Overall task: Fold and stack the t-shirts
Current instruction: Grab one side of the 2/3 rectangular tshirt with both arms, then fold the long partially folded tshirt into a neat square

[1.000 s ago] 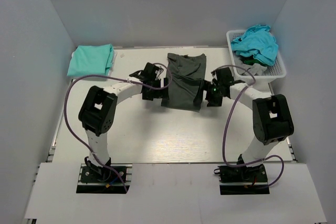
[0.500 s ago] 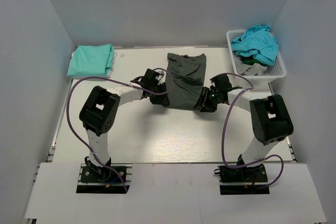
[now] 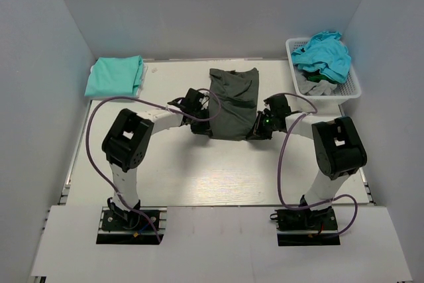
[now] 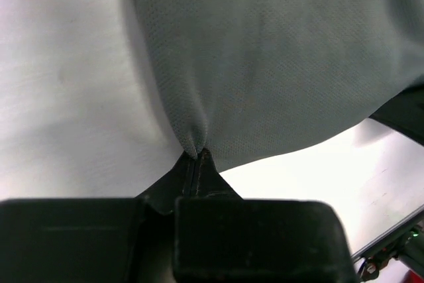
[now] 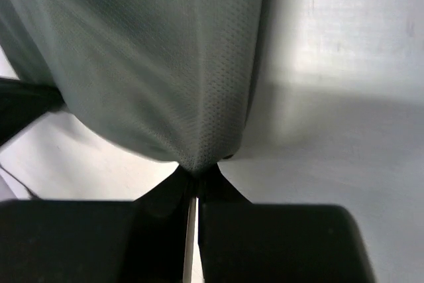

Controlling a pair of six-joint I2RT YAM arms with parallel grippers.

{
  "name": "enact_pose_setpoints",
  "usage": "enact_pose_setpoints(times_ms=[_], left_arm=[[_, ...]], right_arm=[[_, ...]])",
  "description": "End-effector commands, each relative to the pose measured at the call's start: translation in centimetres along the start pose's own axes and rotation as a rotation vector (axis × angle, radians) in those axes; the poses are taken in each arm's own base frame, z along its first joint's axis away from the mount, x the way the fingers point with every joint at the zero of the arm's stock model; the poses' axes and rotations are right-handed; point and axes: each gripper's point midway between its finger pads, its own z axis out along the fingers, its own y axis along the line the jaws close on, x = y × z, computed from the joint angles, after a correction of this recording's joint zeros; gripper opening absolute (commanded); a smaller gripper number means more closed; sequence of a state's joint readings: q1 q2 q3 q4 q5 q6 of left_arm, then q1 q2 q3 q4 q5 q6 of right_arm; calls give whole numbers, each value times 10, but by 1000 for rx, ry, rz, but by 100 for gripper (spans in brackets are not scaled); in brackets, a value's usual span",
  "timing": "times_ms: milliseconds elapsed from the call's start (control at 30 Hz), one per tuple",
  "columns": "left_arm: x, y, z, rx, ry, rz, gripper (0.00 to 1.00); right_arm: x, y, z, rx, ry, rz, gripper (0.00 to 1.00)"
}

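Observation:
A dark charcoal t-shirt (image 3: 232,101) lies partly folded in the middle of the table. My left gripper (image 3: 203,128) is shut on its near left corner, and the cloth (image 4: 265,57) puckers into the closed fingertips (image 4: 196,156). My right gripper (image 3: 255,132) is shut on the near right corner, where the fabric (image 5: 165,64) bunches at the fingertips (image 5: 196,171). A folded mint-green t-shirt (image 3: 114,75) rests at the far left. Turquoise t-shirts (image 3: 324,54) and a grey one (image 3: 317,84) are heaped in the basket.
The white lattice basket (image 3: 352,84) stands at the far right corner. Grey walls close in the table on the left, back and right. Purple cables (image 3: 89,137) loop beside both arms.
Both grippers moved in to the near corners of the charcoal t-shirt and went from open to shut on the cloth. The shirt's near edge has drawn in slightly.

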State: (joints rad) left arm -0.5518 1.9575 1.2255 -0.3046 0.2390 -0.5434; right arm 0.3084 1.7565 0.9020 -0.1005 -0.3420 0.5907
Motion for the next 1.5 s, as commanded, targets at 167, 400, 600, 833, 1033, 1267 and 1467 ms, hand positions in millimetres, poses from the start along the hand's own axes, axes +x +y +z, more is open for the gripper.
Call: enact_pose_setpoints(times_ms=[167, 400, 600, 833, 1033, 1267, 1467], left_arm=[[55, 2, -100, -92, 110, 43, 0], [60, -37, -186, 28, 119, 92, 0], [49, -45, -214, 7, 94, 105, 0], [22, -31, -213, -100, 0, 39, 0], [5, -13, -202, -215, -72, -36, 0], [-40, -8, -181, -292, -166, -58, 0], [-72, -9, -158, -289, -179, -83, 0]], right_arm=[[85, 19, -93, -62, 258, -150, 0], [95, 73, -162, -238, 294, -192, 0], [73, 88, -187, -212, 211, -258, 0], [69, 100, -167, -336, 276, -214, 0], [64, 109, -153, -455, 295, -210, 0], [41, 98, -134, -470, 287, -128, 0], [21, 86, -120, -425, 256, -107, 0]])
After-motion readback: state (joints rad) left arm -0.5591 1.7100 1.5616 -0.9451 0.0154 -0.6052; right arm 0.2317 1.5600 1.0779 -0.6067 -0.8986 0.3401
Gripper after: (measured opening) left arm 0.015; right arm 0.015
